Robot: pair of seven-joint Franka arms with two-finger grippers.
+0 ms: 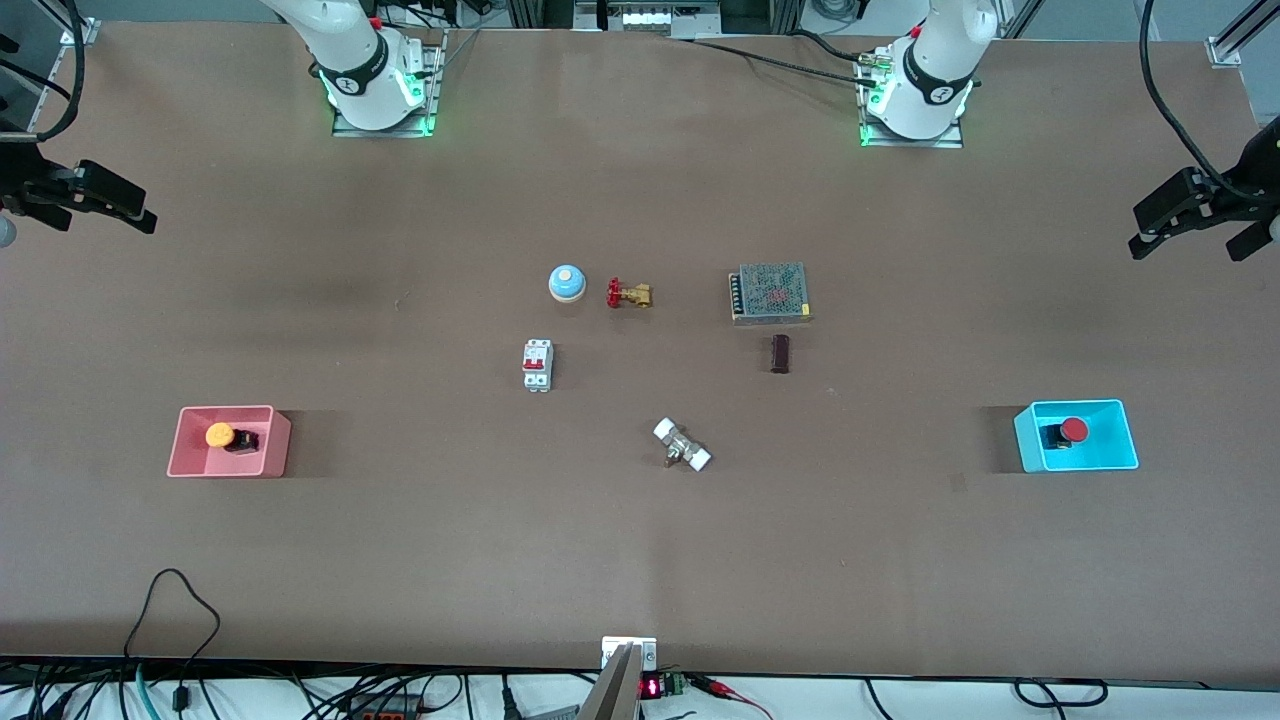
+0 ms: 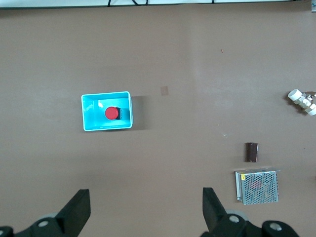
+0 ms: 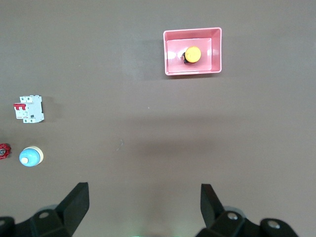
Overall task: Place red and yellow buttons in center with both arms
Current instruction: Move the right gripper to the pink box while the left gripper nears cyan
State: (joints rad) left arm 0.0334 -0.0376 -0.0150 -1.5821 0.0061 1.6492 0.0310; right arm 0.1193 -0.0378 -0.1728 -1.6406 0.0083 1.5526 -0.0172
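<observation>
The red button sits in the cyan tray toward the left arm's end of the table; it also shows in the left wrist view. The orange-yellow button sits in the pink tray toward the right arm's end; it also shows in the right wrist view. My left gripper is open and empty, high over bare table near its base. My right gripper is open and empty, high over bare table near its base. The brown table centre lies between the trays.
Around the centre lie a blue bell, a brass valve with red handle, a white breaker, a mesh power supply, a dark cylinder and a white-ended fitting. Black grippers hang over both table ends.
</observation>
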